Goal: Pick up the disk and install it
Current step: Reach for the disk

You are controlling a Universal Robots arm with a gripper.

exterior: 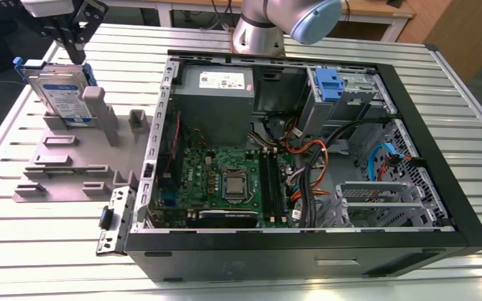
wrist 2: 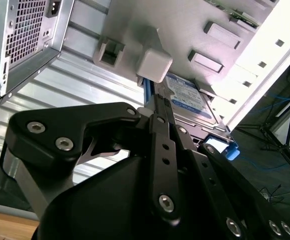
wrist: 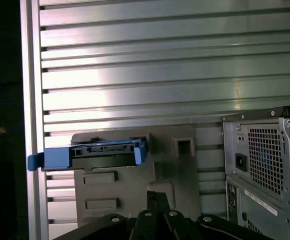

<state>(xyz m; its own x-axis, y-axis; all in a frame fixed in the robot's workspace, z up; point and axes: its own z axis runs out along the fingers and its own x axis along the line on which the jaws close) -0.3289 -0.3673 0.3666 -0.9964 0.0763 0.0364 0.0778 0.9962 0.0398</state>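
Disk [exterior: 57,94] stands upright in the grey holder [exterior: 73,157] at the exterior view's left of the open case [exterior: 410,125], with your gripper [exterior: 75,51] just above it: pick-up not yet made. In the second wrist view its white-and-blue label is unreadable. In the first wrist view the claw looks closed on nothing; you'd need it opened across the caddy's edge.

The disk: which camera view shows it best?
The exterior view: the disk stands upright in the grey holder, label face plain. The first wrist view shows the disk edge-on in its blue caddy; the second wrist view shows part of its label beyond the tool.
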